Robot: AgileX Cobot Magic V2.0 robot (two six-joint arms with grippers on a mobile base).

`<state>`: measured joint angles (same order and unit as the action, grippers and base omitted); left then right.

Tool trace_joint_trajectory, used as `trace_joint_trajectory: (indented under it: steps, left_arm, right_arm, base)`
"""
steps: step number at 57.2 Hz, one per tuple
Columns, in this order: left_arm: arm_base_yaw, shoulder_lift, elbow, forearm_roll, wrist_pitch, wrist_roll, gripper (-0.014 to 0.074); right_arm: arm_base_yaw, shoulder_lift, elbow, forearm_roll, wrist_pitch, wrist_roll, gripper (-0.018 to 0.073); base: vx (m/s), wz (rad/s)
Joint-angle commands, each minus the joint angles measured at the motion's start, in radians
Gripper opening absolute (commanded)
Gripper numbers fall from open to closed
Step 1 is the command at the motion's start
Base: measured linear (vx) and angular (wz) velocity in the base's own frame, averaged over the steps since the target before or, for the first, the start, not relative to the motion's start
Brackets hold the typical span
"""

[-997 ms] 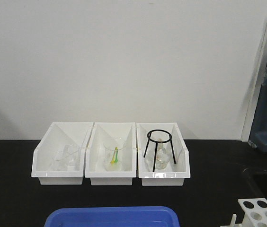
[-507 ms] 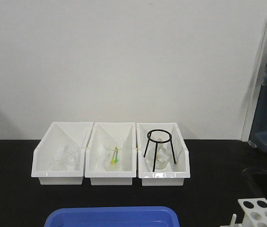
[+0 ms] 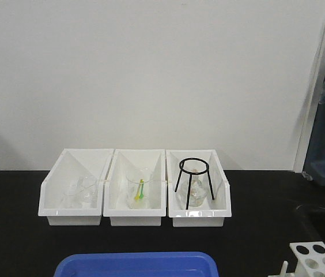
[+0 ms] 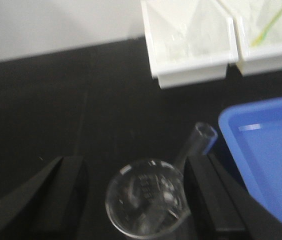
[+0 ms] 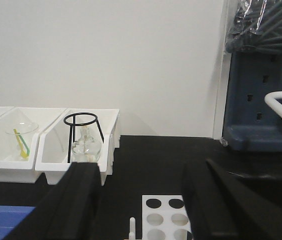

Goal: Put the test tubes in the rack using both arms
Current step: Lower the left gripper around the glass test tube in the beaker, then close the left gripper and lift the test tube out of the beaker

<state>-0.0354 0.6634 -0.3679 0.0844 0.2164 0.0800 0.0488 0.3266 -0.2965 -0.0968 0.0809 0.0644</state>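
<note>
Left wrist view: a test tube (image 4: 195,144) is seen leaning in a beaker (image 4: 148,200) inside the spread left gripper (image 4: 137,165), so it should be pinched gently near its rim, while the right gripper (image 5: 141,172) is held spread near the rack (image 5: 163,216).

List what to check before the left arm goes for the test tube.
1. Left gripper open: ok, its jaws stand wide on either side of the beaker.
2. Test tube reachable: ok, it leans in the beaker, its rim poking out toward the blue tray.
3. Grip centred on the tube: not ok, the tube lies close to one jaw, not midway.
4. Right gripper open: ok, the rack shows between its jaws.
5. Rack holes free: ok for those in view; the rest, cannot tell.
</note>
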Motion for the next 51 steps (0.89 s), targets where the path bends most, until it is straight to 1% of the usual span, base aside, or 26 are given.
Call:
trace_joint_trajectory:
  steps: [1,7,13,22,27,31,36,42,48,51]
  left_arm:
    - [-0.048,0.052,-0.035,-0.010,-0.061,0.012,0.0547]
    - [-0.121,0.105,-0.035,-0.009,-0.091,0.038,0.0541]
    - [-0.153,0.169,-0.034,-0.008,-0.153,0.088,0.0541]
    - [-0.154,0.271,-0.034,-0.007,-0.277,0.159,0.0541]
    - [-0.154,0.332,-0.036,-0.007,-0.360,0.181,0.0541]
    - [-0.154,0.374,-0.038,-0.008,-0.419,0.182,0.0541]
    - [-0.154,0.410,-0.038,-0.010,-0.466,0.182,0.0541]
    - [-0.151,0.450,-0.038,-0.010,-0.498,0.185,0.0541]
    - [-0.151,0.483,-0.038,-0.011,-0.533,0.204,0.0541]
    - [-0.149,0.495,-0.038,-0.026,-0.552,0.209,0.0541]
  right_arm:
    - [-0.001,0.013,-0.036,-0.003,-0.081,-0.001,0.0466]
    - [-0.001,0.013,-0.036,-0.003,-0.081,-0.001,0.0463]
    - [-0.001,0.013,-0.036,-0.004,-0.081,-0.002,0.0463]
    - [-0.001,0.013,-0.036,-0.004,-0.081,-0.002,0.0463]
    - [-0.001,0.013,-0.036,-0.004,-0.081,-0.002,0.0463]
    - [-0.001,0.013,-0.036,-0.004,-0.081,-0.003,0.0463]
    - [-0.001,0.013,-0.036,-0.004,-0.081,-0.003,0.0463]
    - [-0.001,0.013,-0.036,-0.003,-0.081,-0.003,0.0463]
    - [-0.001,0.013,-0.036,-0.003,-0.081,-0.003,0.0463]
    - [-0.001,0.013,-0.036,-0.003,-0.081,-0.003,0.0463]
  base:
    - [0.00,0.00]
    - [0.00,0.00]
    - [0.00,0.00]
    - [0.00,0.00]
    - [0.00,0.00]
    - [0.00,0.00]
    - [0.00,0.00]
    - [0.00,0.00]
    - [0.00,0.00]
    - [0.00,0.00]
